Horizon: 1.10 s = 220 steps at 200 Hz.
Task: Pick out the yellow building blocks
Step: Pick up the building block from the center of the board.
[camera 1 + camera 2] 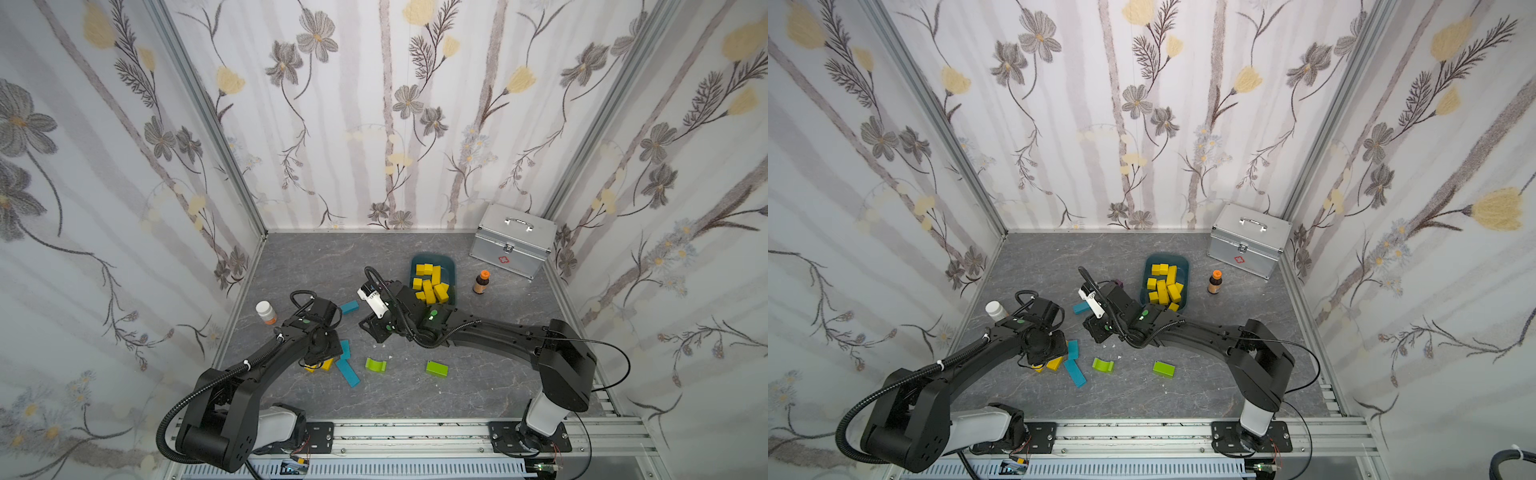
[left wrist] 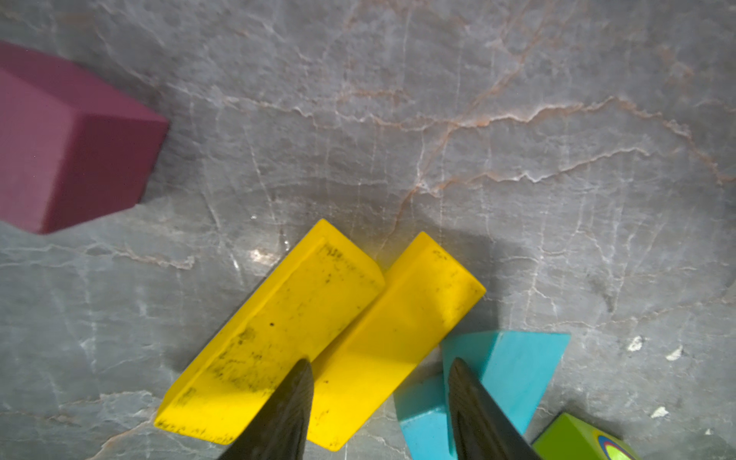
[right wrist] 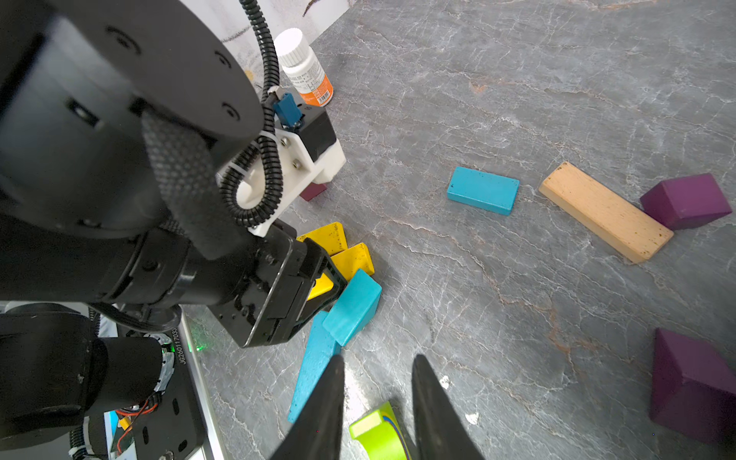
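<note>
Spanning the whole enclosure, the grey marble-patterned counter [image 1: 415, 399] is walled on three sides by floral panels, with a metal rail along the near edge. A metal first-aid case [image 1: 513, 239] fills the far right corner. To the left of it sits the dark teal bin [image 1: 453, 270], holding a heap of yellow building blocks [image 1: 430, 282].

Two more lie flat on the counter, touching along their long sides: a scuffed yellow bar [image 2: 278, 330] and a cleaner yellow bar [image 2: 398, 326]. The left tool [image 2: 380, 366] is low over them, spread astride the cleaner yellow bar and, as far as the wrist view shows, not pinching it. The right tool [image 3: 378, 362] hangs narrowly parted and empty above a lime-green block [image 3: 376, 432].

Likely trouble: one left finger [image 2: 290, 406] sits on the seam between the two bars, so closing may drag both or wedge between them. The other finger [image 2: 474, 406] is over a tilted teal block [image 2: 513, 366] that touches the bar. It could ride up on that block and twist the grip. The right arm [image 1: 490, 330] reaches across between this spot and the bin, so a straight carry risks a knock.

For room, the counter toward the back wall is open. A maroon block [image 2: 71, 143] lies well apart from the bars. A white pill bottle [image 1: 266, 311] stands near the left wall, close beside the left arm.
</note>
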Motion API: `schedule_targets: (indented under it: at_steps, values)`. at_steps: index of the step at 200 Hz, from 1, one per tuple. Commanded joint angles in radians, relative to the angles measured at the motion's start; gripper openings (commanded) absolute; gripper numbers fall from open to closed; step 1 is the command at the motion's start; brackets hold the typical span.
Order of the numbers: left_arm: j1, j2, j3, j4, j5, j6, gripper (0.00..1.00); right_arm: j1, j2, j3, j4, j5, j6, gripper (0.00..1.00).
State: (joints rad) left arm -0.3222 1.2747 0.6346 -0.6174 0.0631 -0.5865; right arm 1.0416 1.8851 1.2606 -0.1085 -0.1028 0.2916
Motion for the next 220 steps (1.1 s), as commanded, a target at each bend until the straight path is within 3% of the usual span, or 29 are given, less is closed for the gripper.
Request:
schedule_targets:
  at_steps: [1, 95, 163, 211, 220]
  values:
    - [-0.002, -0.003, -0.013, -0.004, 0.018, -0.019, 0.56, 0.0, 0.008, 0.008, 0.038, -0.002, 0.002, 0.31]
    - [-0.013, 0.032, 0.001, -0.014, -0.007, 0.001, 0.5, 0.0, 0.0, 0.002, 0.047, 0.007, 0.009, 0.31]
    - [-0.015, 0.092, 0.036, -0.009, -0.019, 0.021, 0.35, 0.001, -0.002, -0.001, 0.049, 0.02, 0.009, 0.31]
    - [-0.014, 0.112, 0.039, -0.005, -0.019, 0.021, 0.32, 0.0, -0.003, 0.002, 0.048, 0.031, 0.003, 0.31]
    - [-0.014, 0.113, 0.042, -0.006, -0.022, 0.021, 0.36, 0.0, -0.002, 0.004, 0.047, 0.032, 0.001, 0.31]
